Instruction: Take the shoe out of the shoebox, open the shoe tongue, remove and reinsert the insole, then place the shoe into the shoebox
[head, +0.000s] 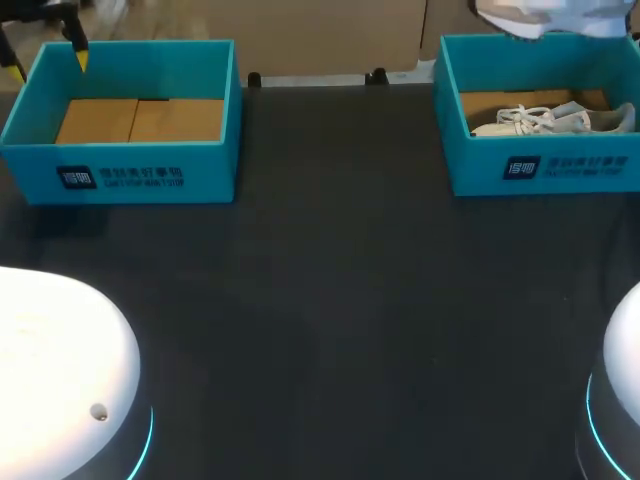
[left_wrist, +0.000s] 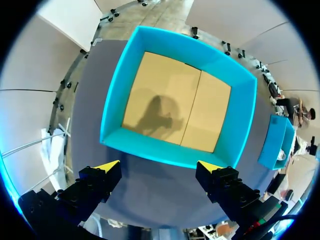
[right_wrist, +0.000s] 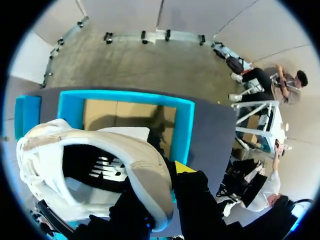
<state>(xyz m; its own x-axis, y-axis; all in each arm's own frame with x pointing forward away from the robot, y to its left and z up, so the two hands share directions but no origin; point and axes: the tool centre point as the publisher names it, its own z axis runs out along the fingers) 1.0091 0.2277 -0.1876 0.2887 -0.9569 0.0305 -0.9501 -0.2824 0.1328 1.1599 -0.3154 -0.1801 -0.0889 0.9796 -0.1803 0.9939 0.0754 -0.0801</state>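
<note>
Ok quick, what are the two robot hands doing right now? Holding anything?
Left gripper: open, holding nothing.
Right gripper: closed on the white shoe.

Black fingers (left_wrist: 92, 189), yellow tips (left_wrist: 111, 165) — white, cyan-ringed bases (head: 60, 340).
</note>
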